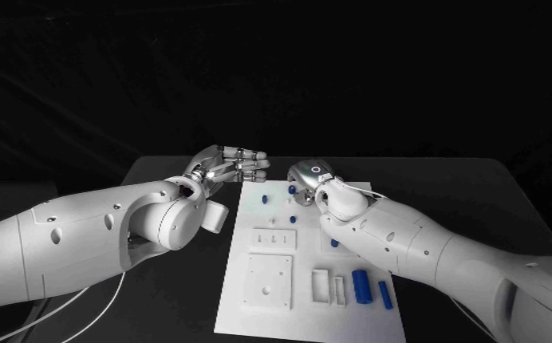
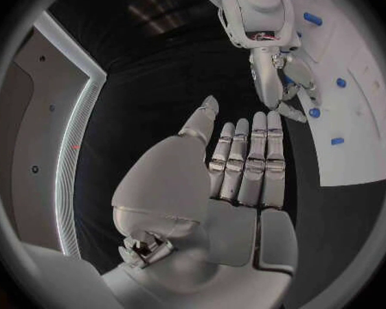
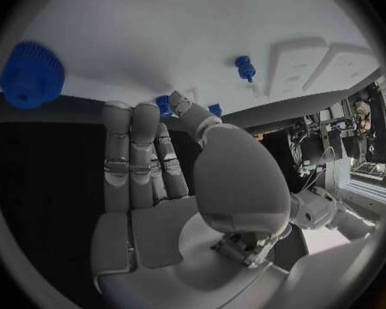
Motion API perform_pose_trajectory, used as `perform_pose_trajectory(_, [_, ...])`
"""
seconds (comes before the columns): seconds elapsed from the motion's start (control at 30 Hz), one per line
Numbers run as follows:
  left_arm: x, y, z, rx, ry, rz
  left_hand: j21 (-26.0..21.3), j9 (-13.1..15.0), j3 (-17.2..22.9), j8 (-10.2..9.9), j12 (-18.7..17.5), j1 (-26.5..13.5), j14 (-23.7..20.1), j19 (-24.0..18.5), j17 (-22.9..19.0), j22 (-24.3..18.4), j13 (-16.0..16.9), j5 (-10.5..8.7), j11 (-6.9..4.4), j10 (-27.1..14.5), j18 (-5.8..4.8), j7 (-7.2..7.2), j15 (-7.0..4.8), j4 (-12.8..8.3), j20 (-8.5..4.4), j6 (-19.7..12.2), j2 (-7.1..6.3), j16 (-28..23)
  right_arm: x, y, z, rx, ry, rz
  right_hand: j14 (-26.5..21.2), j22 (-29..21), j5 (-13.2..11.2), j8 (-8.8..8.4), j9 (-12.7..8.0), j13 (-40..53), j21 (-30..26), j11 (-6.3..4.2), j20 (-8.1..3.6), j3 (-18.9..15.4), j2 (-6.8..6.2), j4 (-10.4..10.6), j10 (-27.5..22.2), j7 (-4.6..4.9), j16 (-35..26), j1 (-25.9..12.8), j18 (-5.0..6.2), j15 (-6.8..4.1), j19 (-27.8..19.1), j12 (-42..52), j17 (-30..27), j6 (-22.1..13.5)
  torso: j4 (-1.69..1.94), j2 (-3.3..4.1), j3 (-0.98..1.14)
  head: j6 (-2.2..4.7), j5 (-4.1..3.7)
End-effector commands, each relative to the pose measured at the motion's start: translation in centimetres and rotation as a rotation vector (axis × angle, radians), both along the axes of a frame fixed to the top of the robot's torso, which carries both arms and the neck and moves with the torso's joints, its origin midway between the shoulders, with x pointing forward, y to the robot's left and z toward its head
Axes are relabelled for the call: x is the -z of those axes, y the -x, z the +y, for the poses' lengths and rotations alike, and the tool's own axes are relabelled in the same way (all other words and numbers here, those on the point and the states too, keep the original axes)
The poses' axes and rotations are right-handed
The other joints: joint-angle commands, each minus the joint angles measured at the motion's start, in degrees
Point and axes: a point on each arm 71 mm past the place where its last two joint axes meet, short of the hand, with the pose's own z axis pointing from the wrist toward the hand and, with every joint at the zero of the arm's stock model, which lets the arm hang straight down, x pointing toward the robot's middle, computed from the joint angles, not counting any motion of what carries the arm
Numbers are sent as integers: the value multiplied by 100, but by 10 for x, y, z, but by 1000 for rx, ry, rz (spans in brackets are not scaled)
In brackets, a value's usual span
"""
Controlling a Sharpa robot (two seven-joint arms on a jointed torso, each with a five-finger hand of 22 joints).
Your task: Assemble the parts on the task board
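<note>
The right hand (image 1: 313, 182) hangs over the far end of the white board (image 1: 255, 315), fingers straight and side by side, thumb bent toward a small blue part (image 3: 165, 106) at its tips; I cannot tell whether it grips it. The left hand (image 1: 226, 166) hovers just off the board's far left corner, fingers straight and close together, holding nothing. On the board, two blue bars (image 1: 361, 285) lie at the near right beside two white blocks (image 1: 320, 285). A blue gear (image 3: 25, 75) and a blue peg (image 3: 244, 67) sit near the right hand.
</note>
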Motion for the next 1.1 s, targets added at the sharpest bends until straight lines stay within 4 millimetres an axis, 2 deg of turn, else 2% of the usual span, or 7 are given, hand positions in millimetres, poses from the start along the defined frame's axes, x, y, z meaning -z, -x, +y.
perform_pose_trajectory(0.03, [-2, 0, 0, 5, 2, -10, 23, 8, 5, 4, 9, -24, -18, -30, 6, -2, 9, 17, 8, -48, -51, 0, 18, -28, 1, 14, 11, -16, -4, 2, -4, -11, -43, -14, -15, -28, 74, -13, -3, -5, -63, -8, 33, -76, -21, 52, -14, 7, 21, 38, 61, 34, 217, -17, -18, -17, -20, -16, 2, 7, 4])
perform_pose_trajectory(0.37, [-3, 0, 12, -17, -1, -14, 24, 9, 6, 5, 8, -15, -17, -29, 6, -3, 9, 18, 10, -58, -48, -3, 17, -27, 1, 18, 9, -16, -42, 12, -41, 3, -167, -55, -11, -37, 144, -15, -3, -5, -93, -122, -19, 177, -69, 106, 524, 122, 43, -145, -1, -31, 224, -21, -45, 149, -165, -76, 22, 35, 77])
perform_pose_trajectory(0.5, [-4, -1, 20, -26, 0, -17, 25, 9, 8, 6, 11, -11, -14, -29, 6, -3, 9, 17, 7, -52, -48, -3, 16, -26, 1, 24, 11, -15, -63, 15, -70, 36, -220, -37, 3, 69, 125, -7, 5, 23, 159, -327, -136, 390, -143, 203, 1374, 173, 76, -322, -120, -159, 237, -5, -8, 228, -235, -103, 34, 49, 108])
perform_pose_trajectory(0.63, [-6, -3, 32, -25, 10, -33, 28, 7, 18, 2, 8, 4, -5, -25, 6, -1, 8, 14, 8, -50, -47, 7, 12, -29, -3, 15, 26, -13, -71, 14, -94, 65, -231, 16, 4, 182, 594, -4, 7, 516, 363, -658, -372, -384, -193, 272, 2360, 108, 114, -278, -294, -413, 241, 667, 88, 291, -302, -130, 37, 68, 113])
perform_pose_trajectory(0.7, [-7, -6, 39, -30, 14, -46, 31, 7, 26, 3, 8, 15, 0, -22, 6, 0, 8, 18, 8, -55, -45, 2, 9, -36, -5, 5, 38, -13, -71, 12, -102, 76, -226, 44, 35, 446, 855, -14, 2, 1873, 1083, -759, -483, -942, -73, 259, 1918, 107, 310, -191, -455, -475, 303, 2035, 279, 342, -329, -141, 46, 75, 106])
perform_pose_trajectory(0.8, [-11, -10, 50, -46, 16, -64, 32, 7, 27, 3, 8, 18, -1, -22, 6, 0, 8, 18, 7, -59, -45, -4, 10, -40, -6, 2, 38, -14, -67, 9, -113, 94, -219, 101, -116, 655, 929, -6, 9, 4378, 1581, -694, -446, -1290, 123, 254, 776, 90, 650, -229, -438, -423, 284, 4442, 770, 229, -333, -149, 59, 70, 106])
perform_pose_trajectory(1.1, [-13, -16, 63, -57, 15, -77, 31, 7, 18, 3, 8, 12, -8, -28, 5, -1, 9, 14, 12, -70, -47, 0, 14, -51, -3, -5, 32, -19, -51, -1, -119, 124, -195, 207, -111, 830, 983, -3, 8, 6236, 2881, -616, -350, -1703, 151, 458, 1243, 150, 1109, -141, -369, -352, 210, 5828, 2173, -28, -296, -115, 45, 50, 33])
